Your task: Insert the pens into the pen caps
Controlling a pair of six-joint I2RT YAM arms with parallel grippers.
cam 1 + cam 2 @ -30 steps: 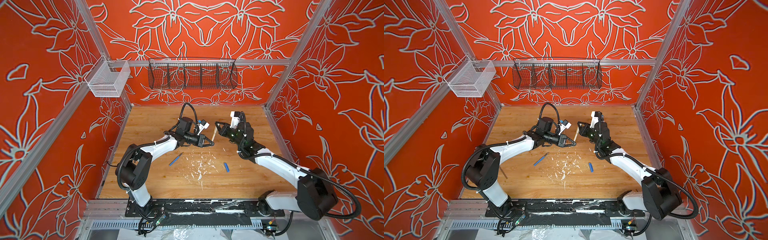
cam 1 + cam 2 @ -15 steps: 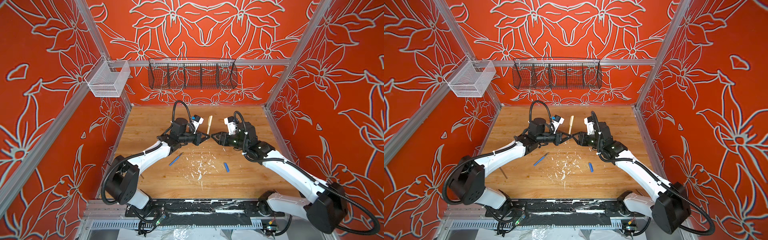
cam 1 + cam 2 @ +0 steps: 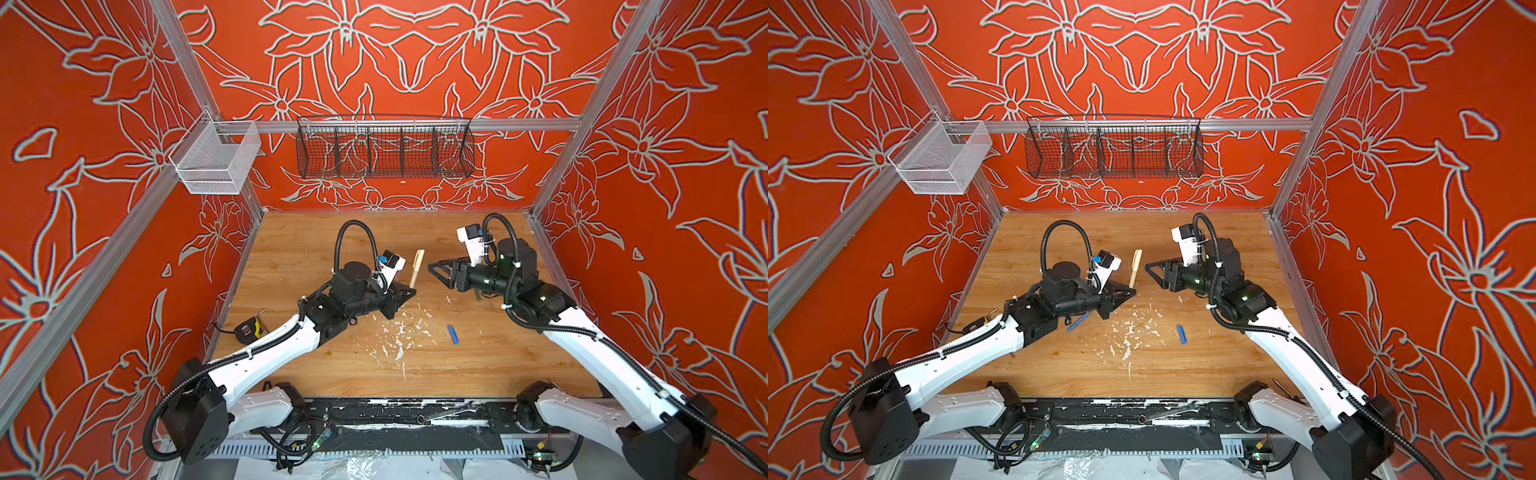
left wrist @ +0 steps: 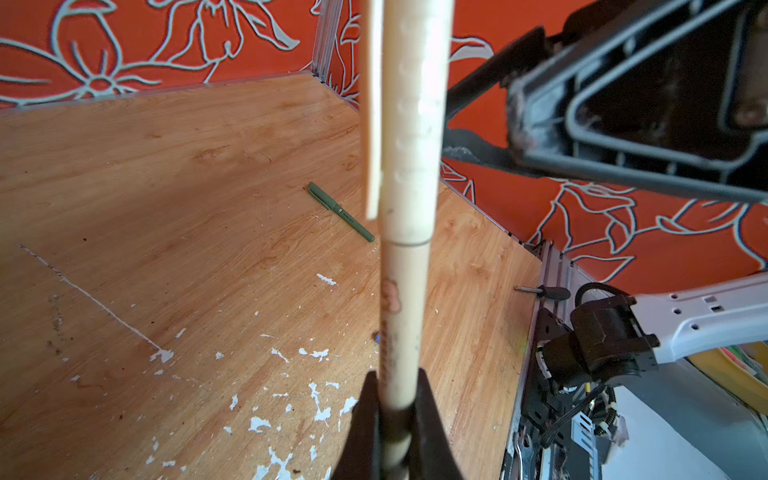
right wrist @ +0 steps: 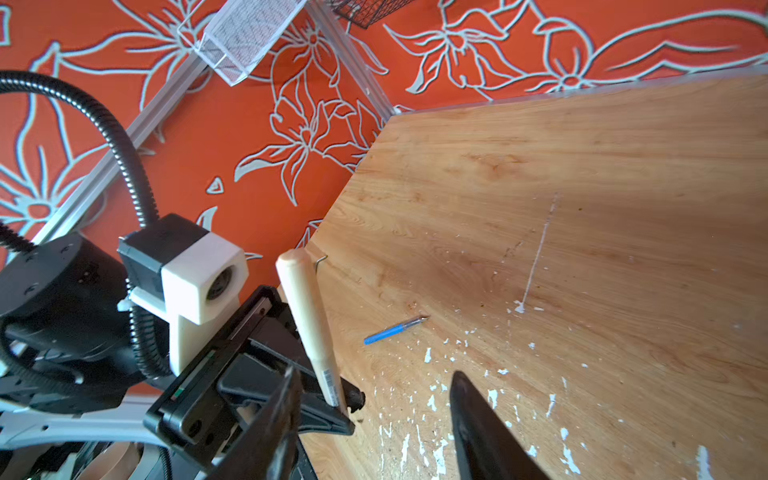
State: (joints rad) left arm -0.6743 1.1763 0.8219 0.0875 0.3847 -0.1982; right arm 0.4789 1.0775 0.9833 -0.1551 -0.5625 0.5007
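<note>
Pens, three counted
1. One beige pen, standing near upright over the table. Its lower end is pinched between the pressed-together fingers of the left hand. A beige cap is seated on its upper end, clip to one side
2. One blue pen, uncapped, lying flat on the table beside the left forearm. Its dark tip shows bare in the right wrist view
3. One olive green pen, lying flat on the table's right half, below the right wrist. Whether it wears a cap cannot be told

Caps, two counted: the beige cap noted above, and one blue cap lying loose on the table. It is well apart from the blue pen and near the white paint flecks

One right hand, fingers spread wide, level with the beige pen and near it, not touching

Containers, two counted
1. One white mesh basket on the left rail
2. One black wire basket on the back wall, five compartments, wall pattern showing through each

Sundries: one tape measure at the table's left edge
</note>
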